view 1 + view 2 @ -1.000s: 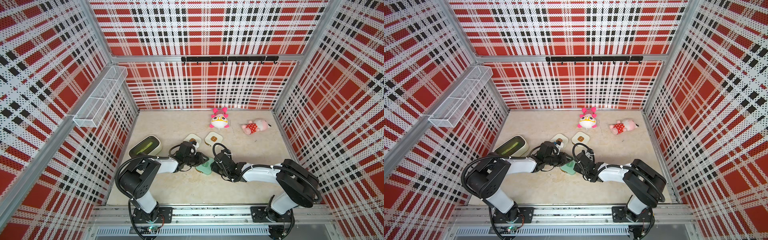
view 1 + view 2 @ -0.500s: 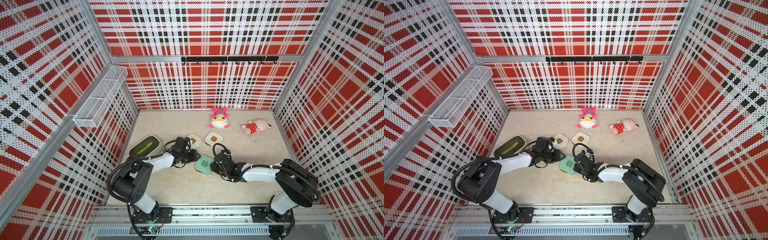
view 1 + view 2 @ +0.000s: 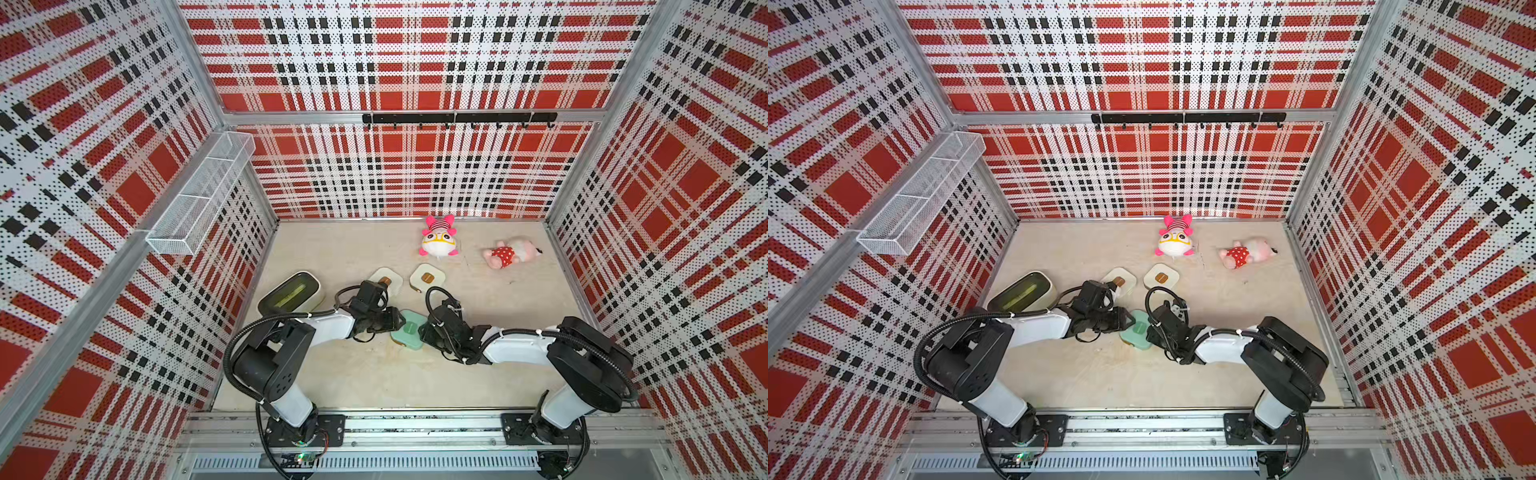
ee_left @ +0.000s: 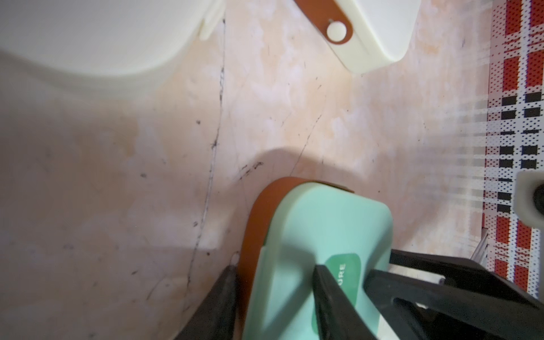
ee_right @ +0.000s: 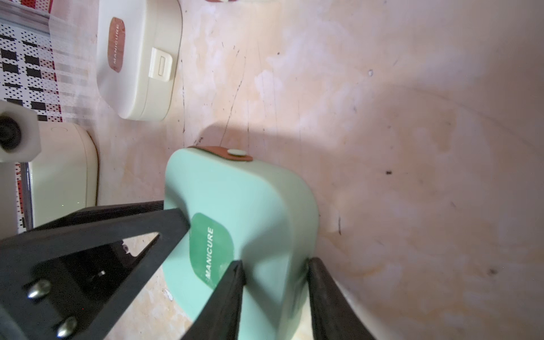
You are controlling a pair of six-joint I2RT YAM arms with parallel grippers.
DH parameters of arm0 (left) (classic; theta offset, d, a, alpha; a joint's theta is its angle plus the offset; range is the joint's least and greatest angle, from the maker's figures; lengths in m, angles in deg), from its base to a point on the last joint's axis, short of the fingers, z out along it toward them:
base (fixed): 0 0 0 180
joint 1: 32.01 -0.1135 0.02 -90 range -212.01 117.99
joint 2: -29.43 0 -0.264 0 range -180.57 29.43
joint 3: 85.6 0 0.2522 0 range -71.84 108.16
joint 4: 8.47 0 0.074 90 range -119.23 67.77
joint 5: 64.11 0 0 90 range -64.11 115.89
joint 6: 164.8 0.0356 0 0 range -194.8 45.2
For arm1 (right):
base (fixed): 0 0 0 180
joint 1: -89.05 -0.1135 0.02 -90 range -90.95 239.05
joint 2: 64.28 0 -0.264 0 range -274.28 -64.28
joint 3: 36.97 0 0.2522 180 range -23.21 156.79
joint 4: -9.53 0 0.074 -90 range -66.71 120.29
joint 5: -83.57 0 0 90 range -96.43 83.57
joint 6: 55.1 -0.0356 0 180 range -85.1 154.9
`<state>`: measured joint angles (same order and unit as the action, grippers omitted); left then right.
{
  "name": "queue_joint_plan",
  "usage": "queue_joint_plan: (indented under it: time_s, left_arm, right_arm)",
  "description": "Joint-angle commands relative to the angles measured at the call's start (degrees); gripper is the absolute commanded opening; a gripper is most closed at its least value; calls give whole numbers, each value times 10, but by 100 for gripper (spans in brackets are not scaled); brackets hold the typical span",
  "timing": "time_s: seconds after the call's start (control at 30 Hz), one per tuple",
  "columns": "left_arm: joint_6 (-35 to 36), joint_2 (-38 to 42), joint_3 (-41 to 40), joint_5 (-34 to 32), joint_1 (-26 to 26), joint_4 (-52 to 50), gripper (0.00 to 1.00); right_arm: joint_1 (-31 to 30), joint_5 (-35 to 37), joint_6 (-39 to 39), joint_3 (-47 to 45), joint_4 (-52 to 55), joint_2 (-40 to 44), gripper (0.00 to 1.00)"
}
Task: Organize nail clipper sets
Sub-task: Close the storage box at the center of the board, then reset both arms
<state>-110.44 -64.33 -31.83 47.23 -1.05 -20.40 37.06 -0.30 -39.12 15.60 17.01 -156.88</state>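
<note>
Inside left and right jaws: mint case [image 3: 409,329] (lid closed).

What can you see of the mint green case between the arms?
The mint green case is a rounded-square, plastic-looking box with a darker green MANICURE label and a brown strap pinned by a pale stud. It sits on the beige table between the left claw and right claw, whose fingers straddle its opposite edges; grip tightness unclear.

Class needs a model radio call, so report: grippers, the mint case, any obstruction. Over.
Left gripper and right gripper both shut on mint case. Case sits between the arms. Two cream cases beyond it, not touching.
</note>
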Motion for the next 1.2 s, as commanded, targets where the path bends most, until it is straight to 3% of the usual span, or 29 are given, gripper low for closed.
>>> queue_joint_plan:
  time_s: [0.0, 0.1, 0.23, 0.43, 0.57, 0.7, 0.73, 0.77, 0.93, 1.03, 1.1, 1.17]
  left_arm:
    - [-39, 1, -25, 72, 36, 26, 44]
    - [-45, -6, -14, 66, 33, 31, 45]
    - [-57, -28, 23, 75, 33, 47, 46]
    - [-72, -99, 138, 114, 68, 89, 47]
    - [-47, -107, 212, 34, 66, 21, 50]
    - [-22, -35, 229, -12, 31, 17, 59]
    - [-8, -6, 232, -29, 21, 16, 70]
    - [5, 19, 236, -46, 11, 16, 99]
    - [106, 144, 248, -188, -16, 39, 98]
    - [179, 195, 211, -244, -20, 128, 98]
    - [193, 236, 160, -309, -22, 201, 98]
    - [162, 277, 99, -361, -35, 282, 98]
  right_arm:
    - [-6, -52, -18, -7, -85, -33, 38]
    - [-3, -32, -9, -10, -46, -8, 40]
    - [7, 16, 18, -22, 43, 60, 50]
    - [56, 48, 45, -63, 146, 172, 63]
    - [81, 95, 71, -72, 239, 251, 77]
    - [107, 155, 120, -46, 334, 336, 91]
    - [118, 170, 136, -34, 354, 355, 95]
    - [127, 184, 152, -23, 367, 368, 99]
    - [153, 308, 253, 65, 390, 394, 100]
    - [154, 362, 352, 80, 311, 393, 100]
    - [155, 352, 453, 88, 246, 391, 100]
    - [156, 344, 521, 92, 189, 382, 100]
